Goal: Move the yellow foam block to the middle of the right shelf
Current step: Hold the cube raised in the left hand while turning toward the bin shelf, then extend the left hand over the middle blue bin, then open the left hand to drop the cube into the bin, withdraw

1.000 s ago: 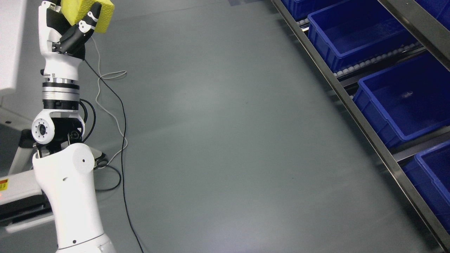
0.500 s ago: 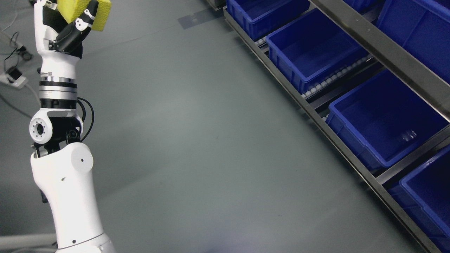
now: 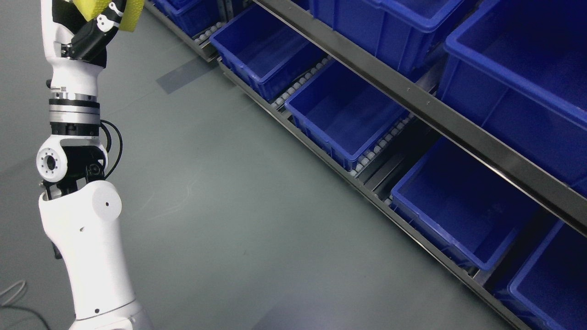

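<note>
My left arm rises along the left edge of the head view, white with black joints. Its hand (image 3: 89, 27) is at the top left corner, shut on the yellow foam block (image 3: 130, 16). The block is partly cut off by the top edge of the picture. The metal shelf rack (image 3: 412, 98) runs diagonally from the top middle to the lower right, starting just to the right of the hand. My right arm is out of view.
Several empty blue bins sit on the rack's roller rails, such as one on the lower level (image 3: 344, 114) and another on it (image 3: 458, 206); larger ones stand on the upper level (image 3: 518, 87). Grey floor (image 3: 229, 206) fills the middle and left. A cable end shows at the bottom left (image 3: 11, 293).
The whole picture has shifted: the camera turned toward the rack, which now fills the right half. The left hand keeps the yellow block at the same spot in the picture.
</note>
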Available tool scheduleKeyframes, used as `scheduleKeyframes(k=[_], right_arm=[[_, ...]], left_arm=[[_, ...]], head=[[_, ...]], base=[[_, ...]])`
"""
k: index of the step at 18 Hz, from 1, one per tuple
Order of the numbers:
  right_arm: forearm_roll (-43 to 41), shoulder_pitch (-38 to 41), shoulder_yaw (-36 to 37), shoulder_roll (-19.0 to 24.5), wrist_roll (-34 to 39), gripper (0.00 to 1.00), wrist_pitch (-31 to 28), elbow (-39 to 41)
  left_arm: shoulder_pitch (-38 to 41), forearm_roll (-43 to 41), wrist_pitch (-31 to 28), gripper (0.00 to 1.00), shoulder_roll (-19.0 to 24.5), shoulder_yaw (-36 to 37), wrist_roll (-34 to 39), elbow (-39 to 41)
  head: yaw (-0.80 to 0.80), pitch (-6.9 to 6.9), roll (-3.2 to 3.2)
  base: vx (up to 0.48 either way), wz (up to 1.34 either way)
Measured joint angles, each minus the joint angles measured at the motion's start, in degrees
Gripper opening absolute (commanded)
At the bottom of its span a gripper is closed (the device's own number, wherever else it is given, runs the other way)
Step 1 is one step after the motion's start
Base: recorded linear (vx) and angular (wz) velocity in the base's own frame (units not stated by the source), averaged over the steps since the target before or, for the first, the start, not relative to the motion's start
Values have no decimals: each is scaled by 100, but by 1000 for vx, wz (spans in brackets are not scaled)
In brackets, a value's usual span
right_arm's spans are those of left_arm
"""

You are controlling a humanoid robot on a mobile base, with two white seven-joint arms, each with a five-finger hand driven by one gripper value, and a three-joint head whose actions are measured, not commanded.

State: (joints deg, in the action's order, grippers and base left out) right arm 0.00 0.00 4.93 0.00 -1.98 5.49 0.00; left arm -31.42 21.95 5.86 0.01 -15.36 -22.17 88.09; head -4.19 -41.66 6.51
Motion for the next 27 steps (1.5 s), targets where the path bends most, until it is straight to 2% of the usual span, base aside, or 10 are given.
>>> scheduleKeyframes(k=[3, 7, 9, 13, 19, 21, 22, 23, 25, 27], right_arm=[[0, 0, 0, 0, 0, 100, 0, 0], [0, 0, 0, 0, 0, 100, 0, 0], [0, 0, 0, 0, 0, 100, 0, 0], [0, 0, 0, 0, 0, 100, 0, 0], [0, 1, 0, 0, 0, 100, 0, 0], [0, 1, 0, 0, 0, 100, 0, 0], [0, 1, 0, 0, 0, 100, 0, 0], [0, 1, 0, 0, 0, 100, 0, 0], [0, 1, 0, 0, 0, 100, 0, 0], [0, 1, 0, 0, 0, 100, 0, 0]], left_arm=[[-225, -2, -371, 36, -1, 196, -91, 13], [-772, -42, -1361, 35, 2, 668, -179, 27], [-1076, -175, -1652, 35, 79, 984, -269, 27], [-1497, -660, -1951, 36, 277, 1567, -571, 20], [-1746, -2088, -2148, 37, 643, 2143, -1654, -169], [-1745, -2393, -2151, 45, 739, 2278, -1786, -251], [-1733, -2509, -2153, 53, 781, 2341, -1835, -287], [-1726, -2624, -2156, 67, 822, 2410, -1870, -320], [-1716, -2778, -2158, 84, 883, 2547, -1911, -372], [-1726, -2873, -2159, 94, 917, 2663, -1925, -408]], head=[[0, 0, 0], [0, -1, 0], [0, -1, 0], [0, -2, 0], [0, -3, 0], [0, -3, 0], [0, -3, 0], [0, -4, 0], [0, -3, 0], [0, -3, 0]], base=[[537, -465], [440, -462], [338, -427], [281, -422], [172, -298], [111, -178], [109, -167], [57, -106], [46, -65], [29, -12]])
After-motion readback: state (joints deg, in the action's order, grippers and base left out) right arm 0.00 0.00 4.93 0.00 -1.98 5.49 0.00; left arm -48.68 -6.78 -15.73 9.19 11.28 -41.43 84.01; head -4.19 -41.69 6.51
